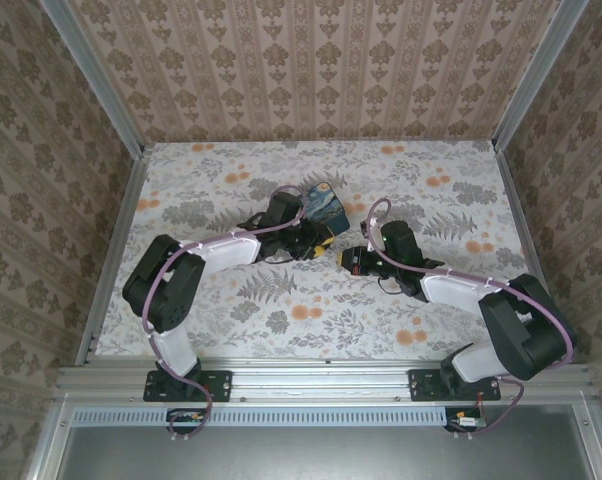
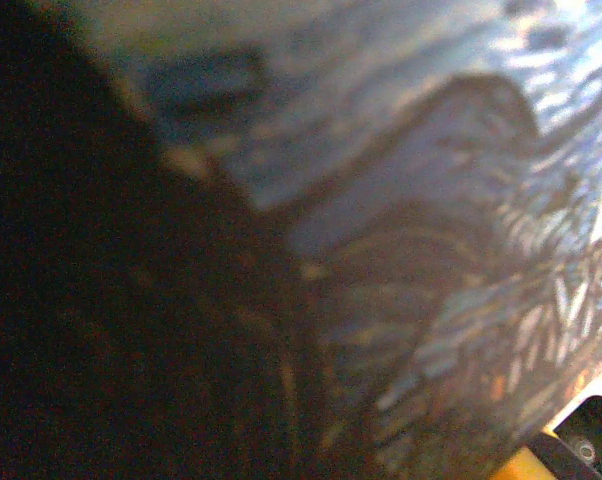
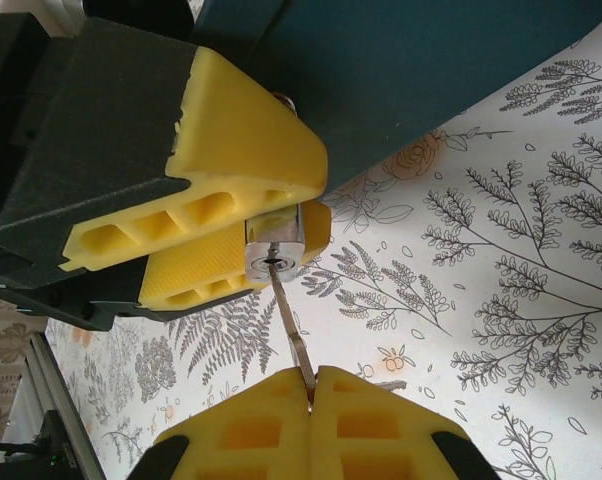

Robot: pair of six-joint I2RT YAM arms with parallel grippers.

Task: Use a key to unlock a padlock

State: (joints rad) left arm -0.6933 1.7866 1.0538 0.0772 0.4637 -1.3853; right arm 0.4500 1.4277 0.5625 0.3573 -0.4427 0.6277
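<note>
Gripping the thin silvery key (image 3: pixel 291 335), the closed right pincer (image 3: pixel 311 395) meets the padlock (image 3: pixel 274 245) clamped in the left pincer (image 3: pixel 236 225).

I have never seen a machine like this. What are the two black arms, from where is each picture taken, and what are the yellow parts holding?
These are two robot arms bolted to the near edge of a table with a flowered cloth. One picture looks down from above and behind them. The other two come from small cameras on the wrists.

From above, the left claw and the right claw meet in the middle, beside a dark blue painted box. The left wrist picture is a blurred close view of that box.

The right wrist picture is the clearest. The yellow pads at the bottom belong to the right claw, shut on a thin key. The key's tip is in the keyhole of a small padlock, which the yellow pads of the left claw grip from both sides.
</note>
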